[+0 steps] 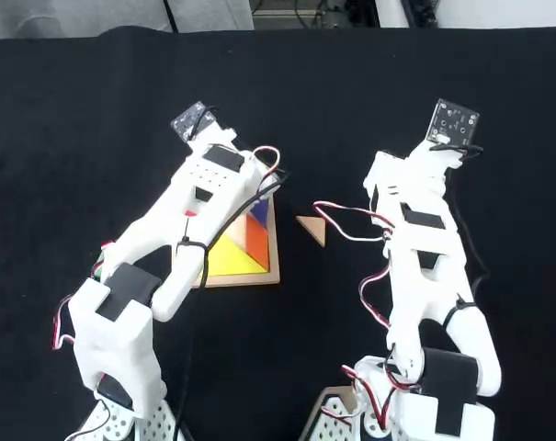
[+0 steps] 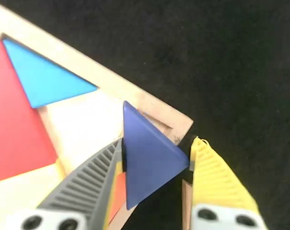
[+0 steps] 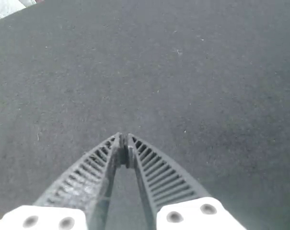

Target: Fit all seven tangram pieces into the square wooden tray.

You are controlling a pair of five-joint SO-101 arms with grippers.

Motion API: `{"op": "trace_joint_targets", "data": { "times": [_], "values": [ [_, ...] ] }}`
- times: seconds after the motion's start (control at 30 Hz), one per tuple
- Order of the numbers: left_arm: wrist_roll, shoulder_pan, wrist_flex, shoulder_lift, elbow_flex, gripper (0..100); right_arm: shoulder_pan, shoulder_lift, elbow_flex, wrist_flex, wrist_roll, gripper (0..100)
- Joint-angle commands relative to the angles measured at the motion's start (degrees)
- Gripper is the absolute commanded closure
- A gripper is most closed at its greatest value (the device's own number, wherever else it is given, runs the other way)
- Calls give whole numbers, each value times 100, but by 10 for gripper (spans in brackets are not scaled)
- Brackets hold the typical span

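Observation:
The square wooden tray (image 1: 245, 278) lies under my left arm, with a yellow piece (image 1: 230, 257) and an orange piece (image 1: 259, 241) showing in it. In the left wrist view my left gripper (image 2: 156, 143) is shut on a dark blue triangle (image 2: 149, 158), held over the tray's corner (image 2: 176, 125). A light blue triangle (image 2: 44, 76) and a red piece (image 2: 10, 129) lie in the tray beside a bare patch of its floor (image 2: 87, 120). A tan triangle (image 1: 312, 229) lies on the cloth just right of the tray. My right gripper (image 3: 124, 143) is shut on nothing above bare cloth.
A black cloth (image 1: 443, 73) covers the whole table. The right arm (image 1: 425, 248) stands right of the tan triangle, with red and white cables hanging towards it. The left arm (image 1: 186, 220) hides much of the tray in the high view.

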Motion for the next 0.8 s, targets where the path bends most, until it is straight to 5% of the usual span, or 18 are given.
{"op": "trace_joint_targets", "data": {
  "times": [0.0,0.13,0.3,0.57,0.77],
  "values": [
    [18,-22,-70,-44,-338,818,62,-268,-119,-123,-44,984],
    [0,-4,-79,-44,-330,809,62,-268,-119,-132,-44,984],
    [35,22,-35,-44,-303,674,53,-268,-119,-132,-44,984],
    [35,-31,-9,-44,-286,672,53,-268,-119,-132,-44,984],
    [-9,-391,1090,-475,-593,672,-44,-259,-119,-114,-35,984]
  ]
}}
